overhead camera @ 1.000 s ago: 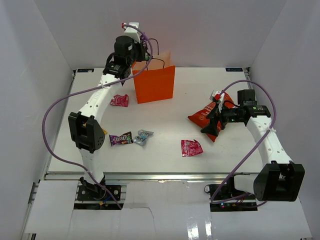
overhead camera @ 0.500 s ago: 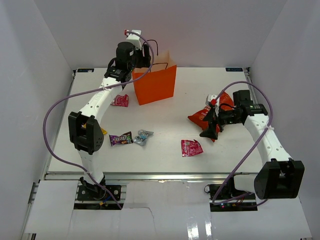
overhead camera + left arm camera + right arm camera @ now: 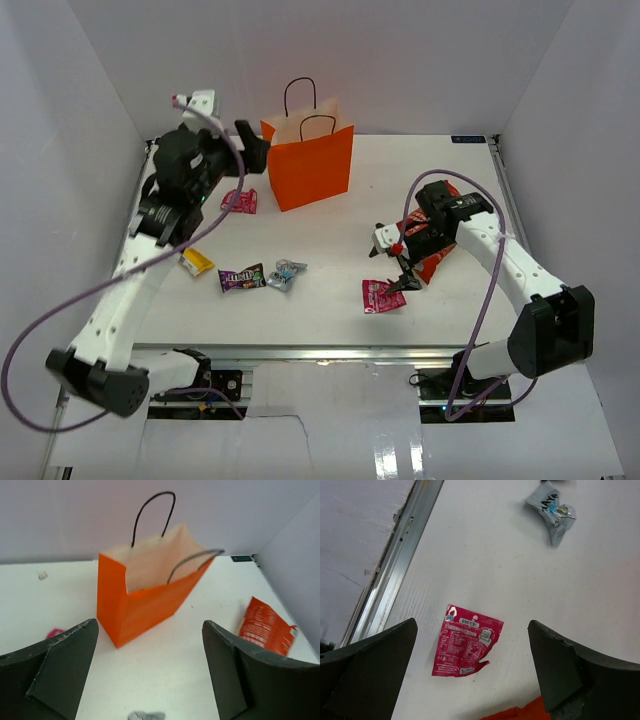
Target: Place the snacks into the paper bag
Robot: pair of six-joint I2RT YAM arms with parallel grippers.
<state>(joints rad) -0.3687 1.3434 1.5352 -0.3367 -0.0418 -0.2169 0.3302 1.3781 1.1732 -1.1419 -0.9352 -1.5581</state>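
The orange paper bag (image 3: 310, 165) stands upright at the back of the table, its mouth open (image 3: 145, 592). My left gripper (image 3: 243, 160) hangs open and empty just left of it (image 3: 150, 672). The red chip bag (image 3: 432, 255) lies at the right, partly under my right arm (image 3: 265, 630). My right gripper (image 3: 392, 260) is open above a pink packet (image 3: 382, 296), which lies flat between its fingers (image 3: 467, 641). A second pink packet (image 3: 240, 201), a yellow one (image 3: 196, 262), a dark purple one (image 3: 242, 277) and a silver-blue one (image 3: 286, 273) lie loose on the table.
White walls close in the table on three sides. A metal rail (image 3: 395, 570) runs along the near table edge, close to the pink packet. The silver-blue packet (image 3: 552, 510) lies beyond my right gripper. The bag's black handles (image 3: 155, 515) stick up.
My left gripper has opened and swung back from over the bag's mouth to its left side. My right gripper has moved off the chip bag to above the front pink packet.
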